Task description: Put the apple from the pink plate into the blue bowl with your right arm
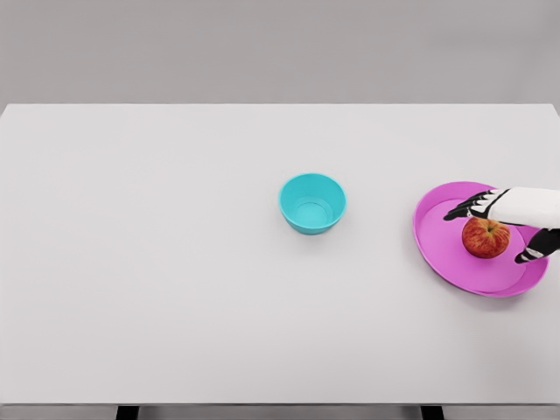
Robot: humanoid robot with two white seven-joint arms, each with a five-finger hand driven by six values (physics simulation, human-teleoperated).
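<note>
**Right hand spread over the apple on the pink plate**

Head view: a white table [175, 262] fills nearly the whole picture, with a grey wall behind it and two dark legs just showing at the bottom edge.

The plate [437, 249] is pink and lies near the table's right edge. The apple [485, 238], red with a yellowish patch near the stem, sits on the plate, a little right of the plate's middle, stem up.

The right hand [512, 219] comes in from the right edge at the height of the plate. Its white back lies above and to the right of the apple. The fingers [464, 210] are dark with white segments and are spread wide: one group reaches leftward past the apple's upper side, over the far part of the plate, while another digit [535, 249] shows lower down, at the apple's right. The apple lies between these two, but they do not close on it, and whether any of them touches the fruit cannot be told from this angle. The apple rests on the plate.

The bowl [312, 202] is blue-green and stands upright near the table's middle, well apart from the plate, to its left. Its inside is bare.
</note>
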